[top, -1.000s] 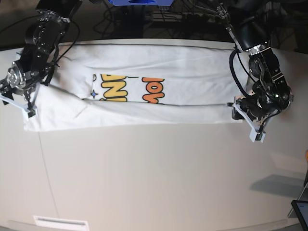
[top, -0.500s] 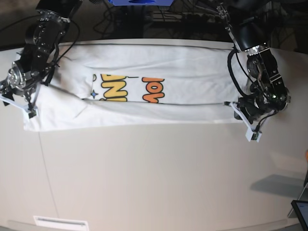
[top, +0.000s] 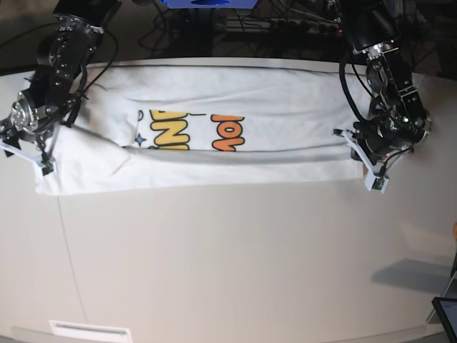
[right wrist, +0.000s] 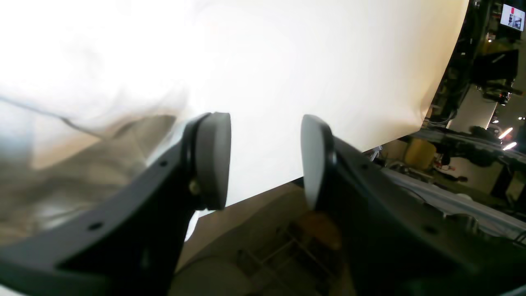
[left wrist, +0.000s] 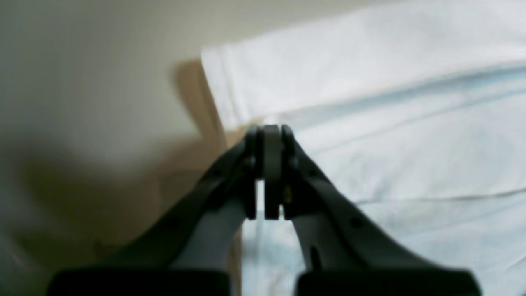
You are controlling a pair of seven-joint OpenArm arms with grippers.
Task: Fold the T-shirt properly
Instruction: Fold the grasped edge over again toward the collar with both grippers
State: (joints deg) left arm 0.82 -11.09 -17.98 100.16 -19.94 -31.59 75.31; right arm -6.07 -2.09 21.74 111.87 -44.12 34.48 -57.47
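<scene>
**A:** Item one, the largest. What do you see?

**B:** You have the table (top: 235, 264), pale and matte, filling the base view. Across its 12 o'clock half lies the T-shirt (top: 285, 100), white, folded into a long band running from 9 to 3 o'clock. A strip of orange and yellow lettering (top: 189, 132) shows along the middle fold, left of centre.

**A:** Item two, the arms?

**B:** Your left gripper (top: 373, 175) sits at the band's 3 o'clock end, at the lower corner. In its wrist view the left gripper (left wrist: 267, 172) has its jaws pressed flat together, tips at the shirt's hemmed edge (left wrist: 224, 98); whether any cloth is pinched between them, you cannot tell.

**A:** And the other?

**B:** Your right gripper (top: 28, 153) is at the 9 o'clock end, over the shirt's lower corner. In its wrist view the right gripper (right wrist: 265, 158) stands partly open, pads (right wrist: 213, 158) apart with nothing between them, bright bare table beyond.

**A:** Smallest item?

**B:** A dark screen corner (top: 448, 314) at 4 o'clock, off the table's edge.
</scene>
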